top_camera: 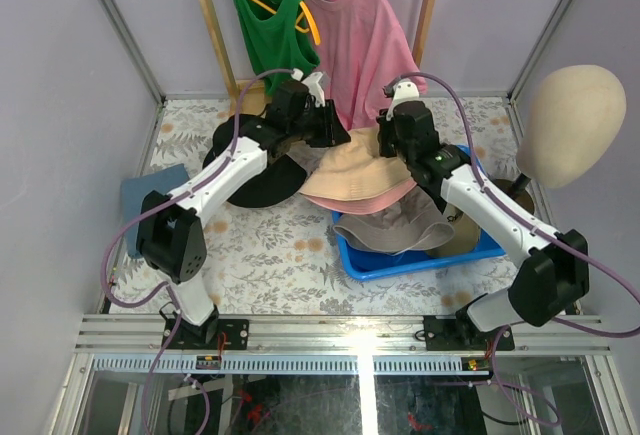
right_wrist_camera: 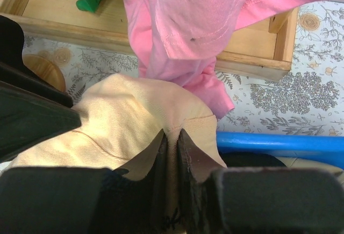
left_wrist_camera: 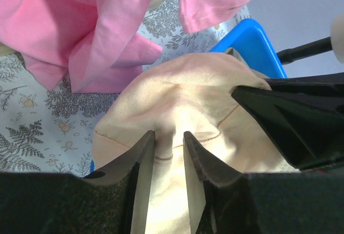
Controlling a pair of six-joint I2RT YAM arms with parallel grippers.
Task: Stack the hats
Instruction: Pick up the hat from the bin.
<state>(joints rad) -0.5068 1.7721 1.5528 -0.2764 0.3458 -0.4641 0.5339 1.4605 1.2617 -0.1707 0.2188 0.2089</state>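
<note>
A beige bucket hat (top_camera: 355, 177) hangs spread between both grippers, just above a blue bin (top_camera: 362, 261) where a grey-taupe hat (top_camera: 400, 227) lies. My left gripper (top_camera: 343, 137) is slightly open at a fold of the beige hat (left_wrist_camera: 188, 89). At the hat's opposite edge, my right gripper (top_camera: 387, 147) is shut tight on a ridge of the same beige hat (right_wrist_camera: 129, 110), fingertips (right_wrist_camera: 172, 133) pressed together. Black hats (top_camera: 255, 180) lie on the table under the left arm. A blue cloth (top_camera: 150, 193) sits at the far left.
A pink shirt (top_camera: 350, 25) and a green shirt (top_camera: 265, 25) hang from a wooden rack just behind the grippers, the pink one brushing close to the hat. A cream mannequin head (top_camera: 570, 120) stands at the right, beside the bin.
</note>
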